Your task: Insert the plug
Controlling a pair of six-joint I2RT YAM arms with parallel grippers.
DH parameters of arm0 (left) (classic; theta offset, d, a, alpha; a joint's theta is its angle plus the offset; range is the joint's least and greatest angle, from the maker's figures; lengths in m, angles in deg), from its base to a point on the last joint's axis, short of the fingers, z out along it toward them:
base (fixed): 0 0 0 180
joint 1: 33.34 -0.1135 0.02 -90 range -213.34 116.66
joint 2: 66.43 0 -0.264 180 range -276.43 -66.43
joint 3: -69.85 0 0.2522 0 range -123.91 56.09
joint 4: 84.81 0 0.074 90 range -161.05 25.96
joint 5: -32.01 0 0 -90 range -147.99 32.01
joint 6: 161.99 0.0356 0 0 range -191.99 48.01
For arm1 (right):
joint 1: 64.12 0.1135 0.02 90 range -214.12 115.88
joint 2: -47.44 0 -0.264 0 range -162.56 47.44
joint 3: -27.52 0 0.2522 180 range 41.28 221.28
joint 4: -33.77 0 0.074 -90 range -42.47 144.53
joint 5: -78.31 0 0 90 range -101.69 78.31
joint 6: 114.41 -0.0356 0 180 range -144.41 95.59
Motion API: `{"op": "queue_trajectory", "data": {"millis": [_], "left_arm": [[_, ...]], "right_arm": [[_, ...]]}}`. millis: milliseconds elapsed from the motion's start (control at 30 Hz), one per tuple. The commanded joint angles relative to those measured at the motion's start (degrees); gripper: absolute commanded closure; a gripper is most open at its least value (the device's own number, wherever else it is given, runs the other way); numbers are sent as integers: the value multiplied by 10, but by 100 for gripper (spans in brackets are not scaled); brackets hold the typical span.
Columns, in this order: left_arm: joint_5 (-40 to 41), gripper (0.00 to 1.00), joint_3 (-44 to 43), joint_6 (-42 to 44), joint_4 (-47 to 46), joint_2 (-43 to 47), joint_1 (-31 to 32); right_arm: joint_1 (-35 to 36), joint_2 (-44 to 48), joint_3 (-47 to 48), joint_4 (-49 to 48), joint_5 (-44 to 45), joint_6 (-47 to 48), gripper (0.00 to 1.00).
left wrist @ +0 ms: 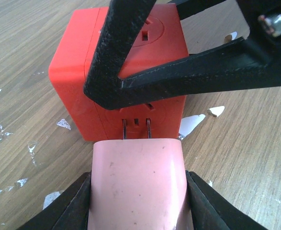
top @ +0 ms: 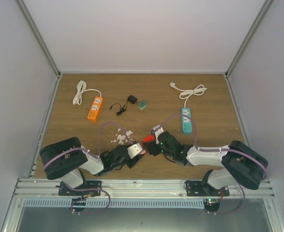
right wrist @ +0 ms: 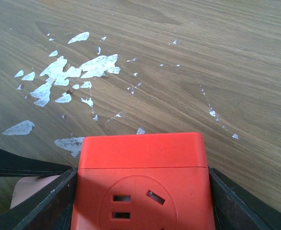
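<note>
A pink plug sits gripped in my left gripper, both black fingers pressed on its sides. Its metal prongs reach the near face of a red cube socket, and a short length of them still shows. My right gripper is shut on the red cube socket, one finger on each side, and holds it above the wooden table. From above, the left gripper and right gripper meet near the table's front, with the red socket between them.
An orange power strip with a white cable lies at the back left. At the back right is a teal power strip. A black adapter and a small green cube lie mid-back. White flecks mark the wood. Walls enclose both sides.
</note>
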Motion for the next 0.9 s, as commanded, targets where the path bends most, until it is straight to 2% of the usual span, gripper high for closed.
{"op": "queue_trajectory", "data": {"millis": [0, 200, 300, 567, 867], "left_arm": [[19, 92, -27, 5, -51, -17, -3], [48, 92, -72, -4, -2, -53, -12], [52, 92, -72, -8, -18, -68, -13], [74, 92, -64, -28, -2, -31, -33], [18, 92, 10, 8, -90, 53, -37]], "right_arm": [[13, -6, -7, 23, -37, -7, 54], [20, -11, -5, 18, -42, -2, 54], [32, -13, -4, 13, -43, 1, 54], [101, -29, 5, 9, -20, 12, 54], [108, -8, -29, -67, -144, 19, 54]]}}
